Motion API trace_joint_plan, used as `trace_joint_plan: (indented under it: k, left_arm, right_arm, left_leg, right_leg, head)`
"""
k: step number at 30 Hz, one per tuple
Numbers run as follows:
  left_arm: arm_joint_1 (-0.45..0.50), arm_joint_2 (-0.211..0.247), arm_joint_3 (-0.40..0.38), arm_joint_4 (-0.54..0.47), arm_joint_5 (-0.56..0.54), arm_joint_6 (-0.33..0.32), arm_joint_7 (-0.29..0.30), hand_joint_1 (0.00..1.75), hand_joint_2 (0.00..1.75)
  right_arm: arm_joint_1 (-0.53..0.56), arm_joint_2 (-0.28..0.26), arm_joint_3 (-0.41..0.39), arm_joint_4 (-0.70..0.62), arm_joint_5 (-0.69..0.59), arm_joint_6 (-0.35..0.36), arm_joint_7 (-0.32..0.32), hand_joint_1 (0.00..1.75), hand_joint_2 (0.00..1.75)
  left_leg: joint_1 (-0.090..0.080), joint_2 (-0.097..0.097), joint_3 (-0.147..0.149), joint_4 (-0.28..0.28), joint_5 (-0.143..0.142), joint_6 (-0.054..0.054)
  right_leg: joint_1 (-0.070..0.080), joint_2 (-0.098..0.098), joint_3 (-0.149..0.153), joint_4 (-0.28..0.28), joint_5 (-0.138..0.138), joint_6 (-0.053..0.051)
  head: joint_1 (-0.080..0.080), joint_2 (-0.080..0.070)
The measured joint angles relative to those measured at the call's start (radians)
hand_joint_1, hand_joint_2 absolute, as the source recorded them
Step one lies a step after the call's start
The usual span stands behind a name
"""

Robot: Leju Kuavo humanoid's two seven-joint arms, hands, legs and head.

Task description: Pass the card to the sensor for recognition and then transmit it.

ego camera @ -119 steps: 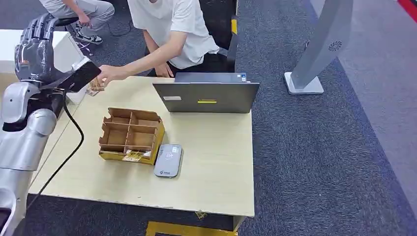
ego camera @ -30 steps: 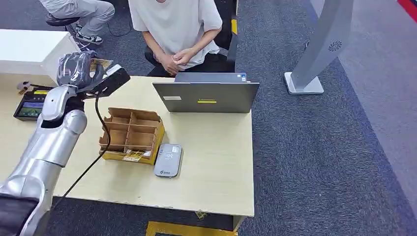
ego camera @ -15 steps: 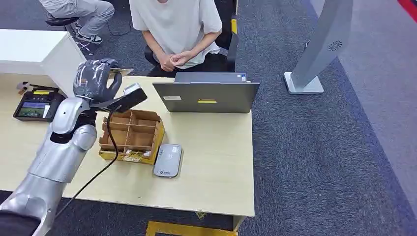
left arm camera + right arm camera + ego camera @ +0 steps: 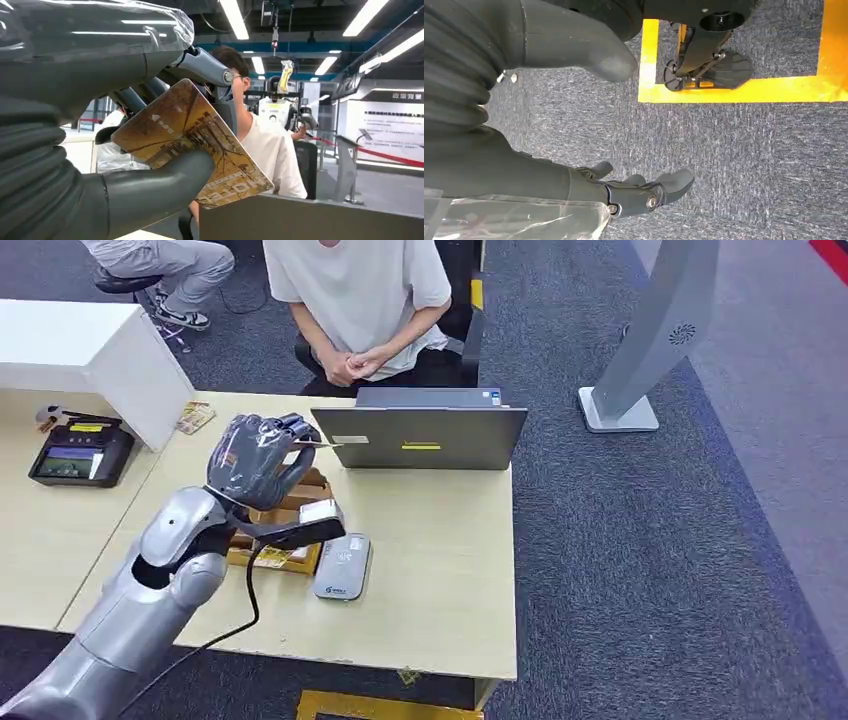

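Left hand (image 4: 255, 462) fingers (image 4: 150, 192) closed on the card (image 4: 192, 140), thumb against its face, card edge showing toward the laptop (image 4: 420, 435). Hand held above the cardboard box (image 4: 290, 502), with the grey sensor (image 4: 342, 565) on the surface (image 4: 440, 570) just beside and below. Card in hand, reading and handover not yet done; right hand (image 4: 574, 185) hangs over carpet, fingers loose, holding nothing.

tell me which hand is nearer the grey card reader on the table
Left. The left hand, holding the card, is above the table beside the cardboard divider box, just short of the grey card reader. The right hand hangs over carpet floor, away from the table.
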Motion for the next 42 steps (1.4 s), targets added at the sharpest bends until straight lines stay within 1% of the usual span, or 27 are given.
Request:
trace_joint_plan:
  k: [7, 9, 11, 13, 18, 21, 25, 28, 33, 42]
  left_arm:
    - [0.004, 0.004, -0.002, -0.006, -0.005, -0.007, 0.000, 1.75, 1.75]
    - [0.004, 0.006, -0.004, -0.006, 0.000, -0.032, -0.002, 1.75, 1.75]
    - [0.003, 0.011, -0.009, -0.002, 0.035, -0.074, -0.021, 1.75, 1.75]
    - [0.001, 0.016, -0.018, 0.020, 0.058, -0.096, -0.034, 1.75, 1.75]
    - [-0.005, 0.009, -0.044, 0.124, 0.047, -0.096, -0.039, 1.75, 1.75]
    - [-0.005, -0.004, -0.068, 0.184, 0.039, -0.096, -0.039, 1.75, 1.75]
    - [0.000, -0.022, -0.099, 0.239, 0.029, -0.097, -0.039, 1.75, 1.75]
    - [0.011, -0.032, -0.119, 0.264, 0.021, -0.095, -0.039, 1.75, 1.75]
    - [0.019, -0.038, -0.130, 0.288, 0.016, -0.092, -0.039, 1.75, 1.75]
    - [0.064, -0.038, -0.158, 0.291, -0.023, -0.090, -0.031, 1.75, 1.75]
  right_arm:
    - [0.001, 0.000, 0.000, 0.000, 0.001, 0.000, 0.000, 0.00, 1.75]
    - [0.002, 0.000, 0.000, 0.000, 0.005, 0.001, 0.000, 0.00, 1.75]
    - [0.002, 0.000, 0.000, 0.000, 0.011, 0.001, 0.000, 0.00, 1.75]
    - [0.002, 0.000, 0.000, 0.000, 0.021, 0.000, 0.004, 0.00, 1.75]
    - [0.002, 0.000, 0.000, 0.000, 0.037, -0.001, 0.009, 0.00, 1.75]
    - [0.002, 0.000, 0.000, 0.000, 0.043, -0.001, 0.013, 0.00, 1.75]
    - [0.002, 0.000, 0.000, 0.000, 0.049, -0.001, 0.018, 0.00, 1.75]
    - [0.002, 0.000, 0.001, 0.000, 0.049, -0.001, 0.019, 0.00, 1.75]
    - [0.003, 0.000, 0.001, 0.000, 0.049, 0.000, 0.019, 0.00, 1.75]
    - [0.005, 0.000, 0.001, 0.001, 0.049, 0.000, 0.019, 0.00, 1.75]
  left_leg:
    - [0.000, 0.000, 0.000, 0.000, 0.000, 0.000]
    - [0.000, 0.000, 0.000, 0.000, 0.000, 0.000]
    - [0.000, 0.000, 0.000, 0.000, 0.000, 0.000]
    - [0.000, 0.000, 0.000, 0.000, 0.000, 0.000]
    - [0.000, 0.000, 0.000, 0.000, 0.000, 0.000]
    - [0.000, 0.000, 0.000, 0.000, 0.000, 0.000]
    - [0.000, 0.000, 0.000, 0.000, 0.000, 0.000]
    - [0.000, 0.000, 0.000, 0.000, 0.000, 0.000]
    - [0.000, 0.000, -0.001, 0.000, 0.000, 0.000]
    - [0.000, 0.000, 0.000, 0.000, 0.000, 0.000]
  right_leg:
    - [0.000, 0.000, 0.000, 0.000, 0.000, 0.000]
    - [0.000, 0.000, 0.000, 0.000, 0.000, 0.000]
    - [0.000, 0.000, 0.000, 0.000, 0.000, 0.000]
    - [0.000, 0.000, 0.000, 0.000, 0.000, 0.000]
    - [0.000, 0.000, 0.000, 0.000, 0.000, 0.000]
    - [0.000, 0.000, 0.000, 0.000, 0.000, 0.000]
    - [0.000, 0.000, 0.000, 0.000, 0.000, 0.000]
    - [0.000, 0.000, 0.000, 0.000, 0.000, 0.000]
    - [0.000, 0.000, 0.000, 0.000, 0.000, 0.000]
    - [0.000, 0.000, 0.000, 0.000, 0.000, 0.000]
  head:
    - [0.000, 0.000]
    - [0.000, 0.000]
    - [0.000, 0.000]
    - [0.000, 0.000]
    - [0.000, 0.000]
    - [0.000, 0.000]
    - [0.000, 0.000]
    - [0.000, 0.000]
    - [0.000, 0.000]
    - [0.000, 0.000]
